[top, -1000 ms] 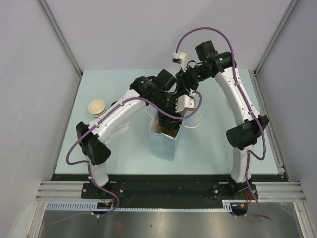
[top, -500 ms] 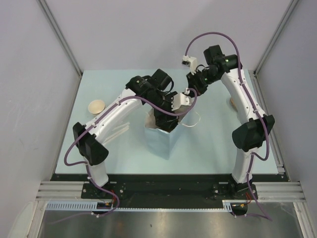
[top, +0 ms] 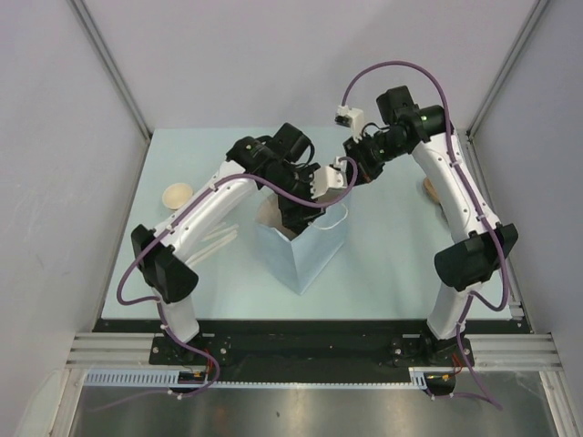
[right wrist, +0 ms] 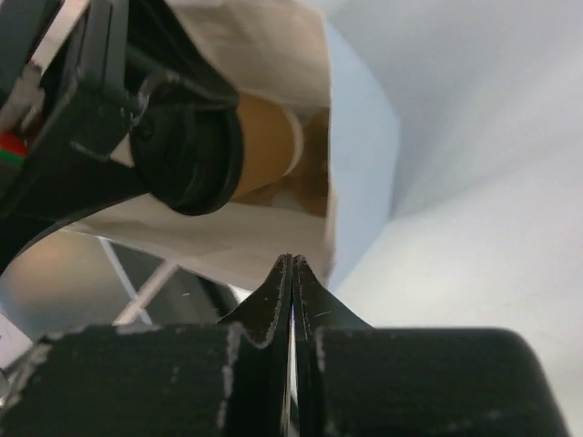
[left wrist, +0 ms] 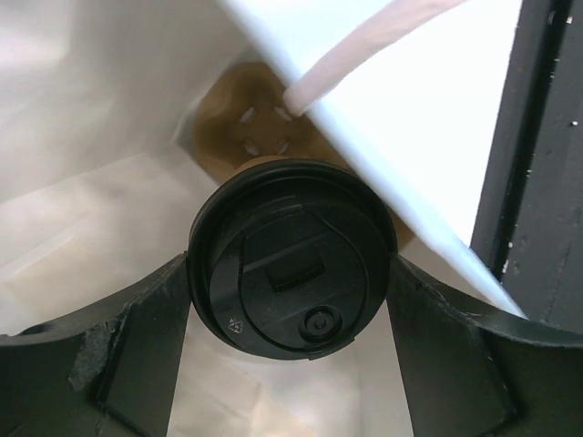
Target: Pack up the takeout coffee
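The takeout coffee, a kraft cup with a black lid, is inside the white paper bag. My left gripper is shut on it, one finger on each side of the lid, and reaches into the bag's mouth. In the right wrist view the cup is lid up in the bag. My right gripper is shut at the bag's rim, with nothing visible between its jaws. A slack white handle curves out from the bag wall below it. The right gripper also shows in the top view.
A stack of tan cups stands at the table's left. Pale wooden sticks lie by the left arm. A tan object sits behind the right arm. A brown cardboard piece lies deep in the bag. The bag's second handle hangs loose.
The right gripper has moved to the right, and the bag has turned and opened wider under it. The left gripper has stayed in the bag's mouth with the cup.
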